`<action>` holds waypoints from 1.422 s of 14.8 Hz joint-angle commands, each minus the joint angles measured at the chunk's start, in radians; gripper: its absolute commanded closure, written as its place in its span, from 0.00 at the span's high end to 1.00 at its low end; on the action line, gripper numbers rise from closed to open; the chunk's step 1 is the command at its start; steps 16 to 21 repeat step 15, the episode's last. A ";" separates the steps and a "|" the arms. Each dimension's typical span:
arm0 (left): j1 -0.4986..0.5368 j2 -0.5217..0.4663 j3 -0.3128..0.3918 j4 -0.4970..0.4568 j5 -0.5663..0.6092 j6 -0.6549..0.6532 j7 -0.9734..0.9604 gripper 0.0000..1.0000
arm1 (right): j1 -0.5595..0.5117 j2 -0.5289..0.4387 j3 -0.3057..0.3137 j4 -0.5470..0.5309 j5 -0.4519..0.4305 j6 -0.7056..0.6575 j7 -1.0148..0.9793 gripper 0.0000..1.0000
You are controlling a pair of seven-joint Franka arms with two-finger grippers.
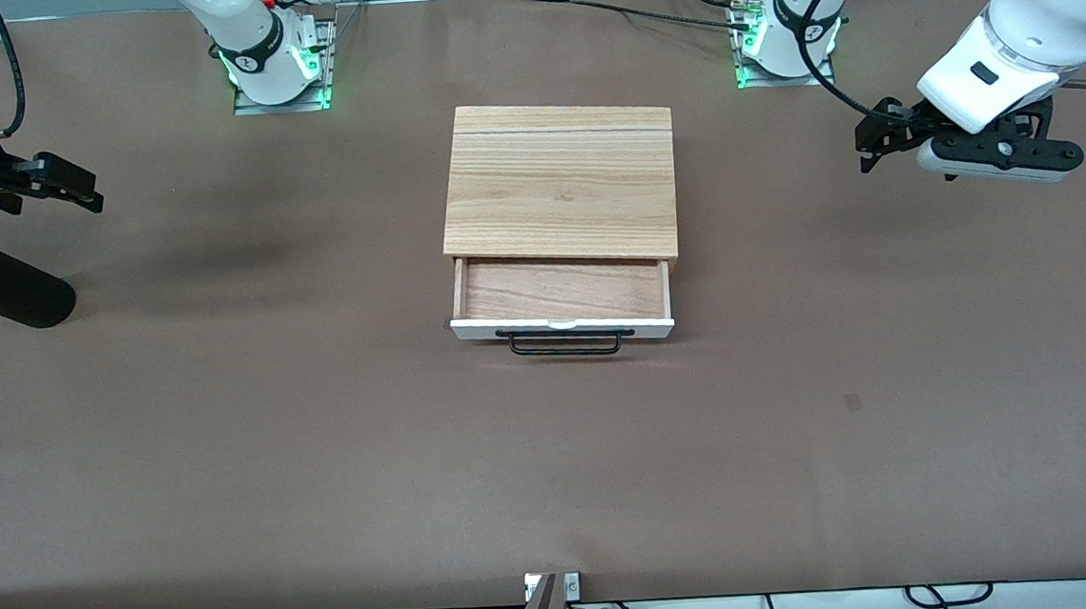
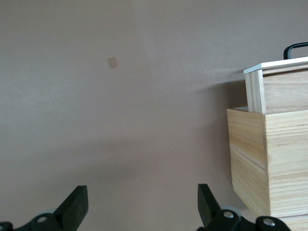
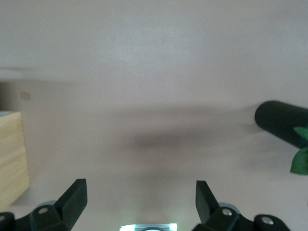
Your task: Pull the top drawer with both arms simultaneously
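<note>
Front view: top drawer pulled partly out of cabinet, mid-surface; left hand and right hand raised at opposite surface ends. Left wrist view: left hand released. Right wrist view: right hand released.

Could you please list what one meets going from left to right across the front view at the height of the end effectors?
Right arm's black end effector → light-wood grained cabinet with its white-fronted top drawer pulled open → left arm's black end effector.
</note>
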 commanded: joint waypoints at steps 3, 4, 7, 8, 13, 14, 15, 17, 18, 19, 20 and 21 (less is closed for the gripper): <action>0.008 -0.001 -0.002 -0.005 -0.021 0.014 0.000 1.00 | -0.012 -0.012 0.020 0.001 0.036 -0.007 0.110 1.00; 0.008 -0.001 0.001 -0.005 -0.021 0.012 0.002 1.00 | -0.017 -0.011 0.017 0.001 0.057 -0.007 0.108 1.00; 0.008 -0.001 0.004 -0.005 -0.021 0.009 0.002 1.00 | -0.014 -0.009 0.015 0.003 0.056 -0.009 0.096 1.00; 0.008 -0.001 0.006 -0.005 -0.021 0.008 0.002 1.00 | -0.012 -0.009 0.015 0.003 0.056 -0.012 0.095 1.00; 0.011 0.004 0.007 0.001 -0.021 0.000 0.003 1.00 | -0.012 -0.009 0.017 0.003 0.056 -0.015 0.093 1.00; 0.013 0.007 0.007 0.002 -0.021 -0.002 0.003 1.00 | -0.012 -0.008 0.017 0.003 0.056 -0.015 0.093 1.00; 0.013 0.007 0.007 0.002 -0.021 -0.002 0.003 1.00 | -0.012 -0.008 0.017 0.003 0.057 -0.015 0.094 1.00; 0.013 0.007 0.007 0.002 -0.021 -0.002 0.003 1.00 | -0.012 -0.008 0.017 0.003 0.057 -0.015 0.094 1.00; 0.013 0.007 0.007 0.002 -0.021 -0.002 0.003 1.00 | -0.012 -0.008 0.017 0.003 0.057 -0.015 0.094 1.00; 0.013 0.007 0.007 0.002 -0.021 -0.002 0.003 1.00 | -0.012 -0.008 0.017 0.003 0.057 -0.015 0.094 1.00; 0.013 0.007 0.007 0.002 -0.021 -0.002 0.003 1.00 | -0.012 -0.008 0.017 0.003 0.057 -0.015 0.094 1.00; 0.013 0.007 0.007 0.002 -0.021 -0.002 0.003 1.00 | -0.012 -0.008 0.017 0.003 0.057 -0.015 0.094 1.00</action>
